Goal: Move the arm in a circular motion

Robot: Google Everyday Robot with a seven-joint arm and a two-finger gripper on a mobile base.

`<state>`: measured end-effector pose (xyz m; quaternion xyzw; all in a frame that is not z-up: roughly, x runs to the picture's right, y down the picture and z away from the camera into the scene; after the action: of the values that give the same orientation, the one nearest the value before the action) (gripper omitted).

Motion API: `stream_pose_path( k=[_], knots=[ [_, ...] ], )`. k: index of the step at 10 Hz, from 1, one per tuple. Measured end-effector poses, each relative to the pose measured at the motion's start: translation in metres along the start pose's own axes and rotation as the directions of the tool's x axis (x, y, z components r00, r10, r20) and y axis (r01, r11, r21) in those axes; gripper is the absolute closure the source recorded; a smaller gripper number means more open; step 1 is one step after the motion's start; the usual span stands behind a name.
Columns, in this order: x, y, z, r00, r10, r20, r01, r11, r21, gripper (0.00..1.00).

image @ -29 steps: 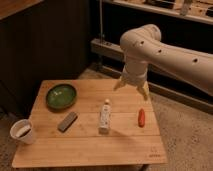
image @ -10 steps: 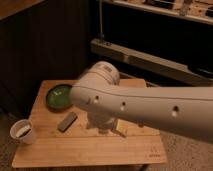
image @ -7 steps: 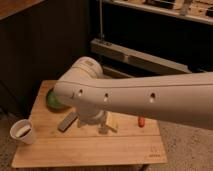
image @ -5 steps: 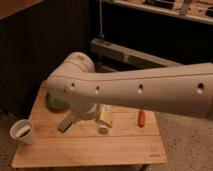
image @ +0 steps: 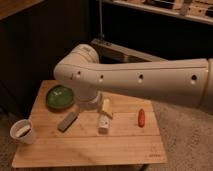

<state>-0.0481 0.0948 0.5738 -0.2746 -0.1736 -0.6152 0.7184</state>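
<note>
arm (image: 140, 80) spans the frame from the right edge to a rounded elbow over the left-centre of the wooden bench (image: 125, 147), cream-white with small dark holes along its side. wrist drops from the elbow toward the bench top. gripper (image: 105, 108) shows only as a pale piece poking out under the wrist, just above the white bottle (image: 103, 123); most of it is hidden by the arm, so cannot tell if the jaws are released or clenched, or if they touch the bottle. bottle lies flat mid-bench. green bowl (image: 58, 97) sits at the back left, its right side covered by the elbow. grey block (image: 67, 121) lies in front of the bowl, left of the bottle. white cup (image: 22, 133) stands at the bench's front left edge. small red item (image: 141, 117) lies right of the bottle, apart from it. metal ledge (image: 117, 49) runs behind the bench, against a dark wall.
</note>
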Motion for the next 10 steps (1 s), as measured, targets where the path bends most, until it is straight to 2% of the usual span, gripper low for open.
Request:
stream_pose_path(
  k=[3,5,6,8,10],
  knots=[
    [0.014,-0.025,-0.001,1.0,-0.024,-0.009,0.024,1.0,-0.005,0.2],
    [0.028,-0.061,-0.002,0.999,-0.046,-0.024,0.046,0.999,-0.011,0.2],
    [0.035,-0.069,-0.002,0.999,-0.045,-0.025,0.045,0.999,-0.016,0.2],
    [0.054,-0.07,-0.002,0.999,-0.039,-0.018,0.039,0.999,-0.014,0.2],
    [0.088,-0.061,0.003,1.0,-0.017,-0.01,0.017,1.0,-0.014,0.2]
  ],
)
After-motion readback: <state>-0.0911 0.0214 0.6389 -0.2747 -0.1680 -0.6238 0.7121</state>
